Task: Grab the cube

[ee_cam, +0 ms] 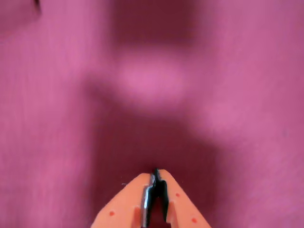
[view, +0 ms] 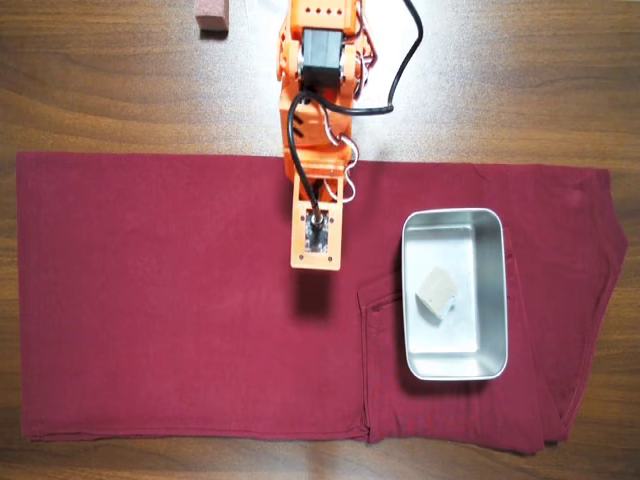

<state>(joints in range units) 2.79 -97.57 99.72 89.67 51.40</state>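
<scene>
Cloth (view: 160, 300), dark red, covers most of the wooden table (view: 100, 80), and the orange arm (view: 318, 120) reaches out over it. To its right in the overhead view sits the metal tray (view: 490, 300), and lying inside it is the cube (view: 437, 292) (small, beige, matte, turned askew). It looks light and grippy, probably foam; pinch two opposite flat faces. The gripper (ee_cam: 156, 172) is closed and empty, well apart from the tray.
</scene>
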